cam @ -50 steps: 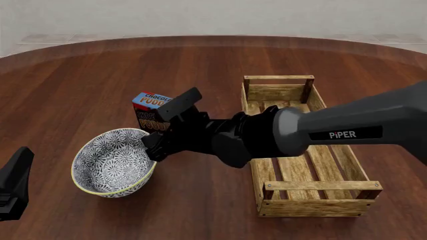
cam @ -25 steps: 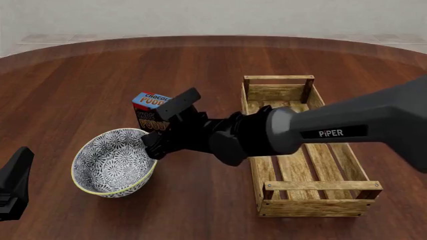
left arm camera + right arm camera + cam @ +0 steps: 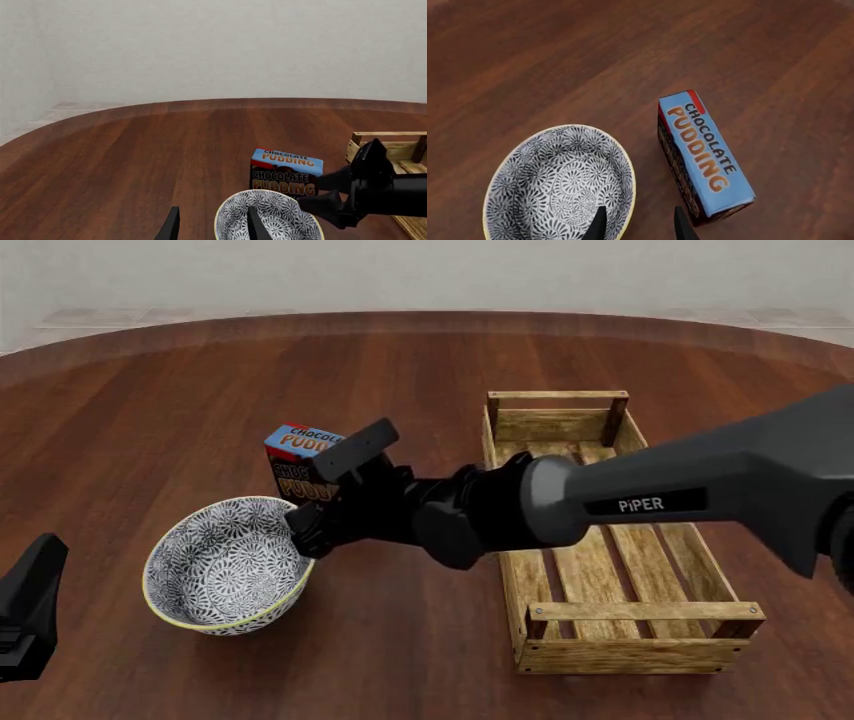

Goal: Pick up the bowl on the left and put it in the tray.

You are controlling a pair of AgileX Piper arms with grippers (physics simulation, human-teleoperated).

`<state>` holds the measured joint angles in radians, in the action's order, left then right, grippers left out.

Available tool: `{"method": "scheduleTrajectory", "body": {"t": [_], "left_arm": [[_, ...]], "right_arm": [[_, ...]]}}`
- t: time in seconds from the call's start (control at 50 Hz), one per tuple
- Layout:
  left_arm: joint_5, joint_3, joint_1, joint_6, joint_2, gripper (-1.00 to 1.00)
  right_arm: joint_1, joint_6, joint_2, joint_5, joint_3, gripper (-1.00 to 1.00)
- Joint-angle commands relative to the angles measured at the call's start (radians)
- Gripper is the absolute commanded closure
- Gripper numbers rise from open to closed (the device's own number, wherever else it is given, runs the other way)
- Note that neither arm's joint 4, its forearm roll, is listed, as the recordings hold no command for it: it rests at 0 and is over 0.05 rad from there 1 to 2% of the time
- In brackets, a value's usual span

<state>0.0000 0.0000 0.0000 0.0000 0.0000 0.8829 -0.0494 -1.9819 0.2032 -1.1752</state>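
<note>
1. Bowl [image 3: 227, 566]: a round, deep ceramic bowl with a dense blue-grey and white floral pattern and a thin yellowish rim sits upright on the dark brown wooden table [image 3: 160, 400], on the left side in the front view, well apart from the crate.
2. The tray [image 3: 607, 540] is a long, light-wood slatted crate with low sides and raised end bars, lying on the table to the right of the bowl with nothing inside it.
3. A small blue and dark brown chocolate pudding box [image 3: 304, 462] stands just behind the bowl, close to its far rim.
4. The right gripper [image 3: 636, 225], on a grey arm reaching across in front of the crate, is at the bowl's right rim: in the right wrist view its two dark fingertips are slightly parted, one over the patterned inside and one just outside the yellowish edge.
5. The fingers straddle the rim with a gap between them; whether they actually touch the ceramic cannot be told.
6. The left gripper [image 3: 210, 227] shows two dark fingertips set apart with nothing between them, holding nothing, near the bowl's left side; in the front view it sits low at the left edge.
</note>
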Motion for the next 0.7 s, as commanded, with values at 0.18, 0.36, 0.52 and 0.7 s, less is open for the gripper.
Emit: {"method": "scheduleTrajectory", "body": {"t": [0.18, 0.36, 0.52, 0.7], "left_arm": [[0.000, 0.000, 0.000, 0.000, 0.000, -1.00], [0.000, 0.000, 0.000, 0.000, 0.000, -1.00], [0.000, 0.000, 0.000, 0.000, 0.000, -1.00], [0.000, 0.000, 0.000, 0.000, 0.000, -1.00]], "right_arm": [[0.004, 0.001, -0.014, 0.003, -0.003, -1.00], [0.002, -0.004, -0.021, 0.006, -0.006, -1.00], [0.002, -0.003, -0.031, 0.011, -0.010, -1.00], [-0.003, -0.001, -0.047, 0.007, -0.024, -1.00]]}}
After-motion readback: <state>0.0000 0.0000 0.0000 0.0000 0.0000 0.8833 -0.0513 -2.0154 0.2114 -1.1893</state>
